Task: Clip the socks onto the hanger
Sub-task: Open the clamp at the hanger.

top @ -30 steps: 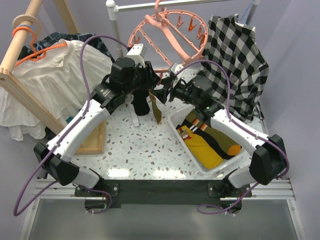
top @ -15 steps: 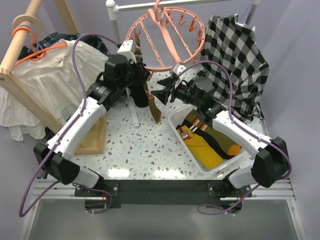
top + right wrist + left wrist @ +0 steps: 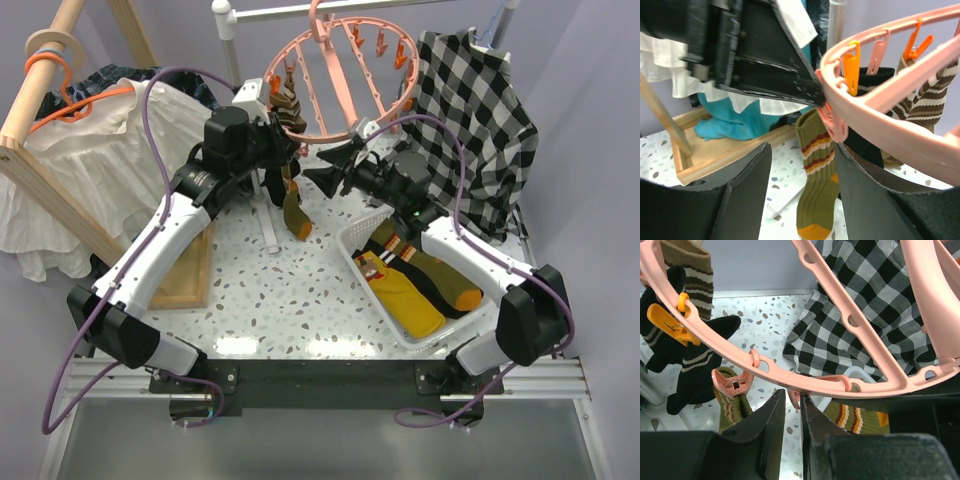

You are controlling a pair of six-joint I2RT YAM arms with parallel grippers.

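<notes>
1. Now the olive ribbed sock with the orange toe (image 3: 293, 208) hangs by its cuff from a small pink clip (image 3: 732, 385) on the near-left rim of the salmon-pink round plastic drying hanger (image 3: 337, 85). A second ago it dangled between my two grippers, above the speckled surface (image 3: 300, 290).
2. My left gripper (image 3: 280, 135) has moved sideways to the rim with it and has been narrowing. Its jaws are drawn almost together, with only a slit left. Another pink tab sits at their tips, and I cannot tell whether I am pinching it. The sock itself is no longer between them.
3. The hanger has turned, its tilt about the same. My right gripper (image 3: 322, 178) stays just under its near edge, jaws apart and holding nothing.
4. I judge from this that the sock is clipped on. It hangs near the brown cream-striped sock (image 3: 695, 275) and the black sock (image 3: 665, 340), which hang by an orange clip (image 3: 667, 325).
5. The yellow sock (image 3: 410, 300) and other striped olive ones lie in the white plastic basket (image 3: 350, 248) on my right, so the task is only partway done. Backing off the rim gently should keep the clip from being tugged open.
</notes>
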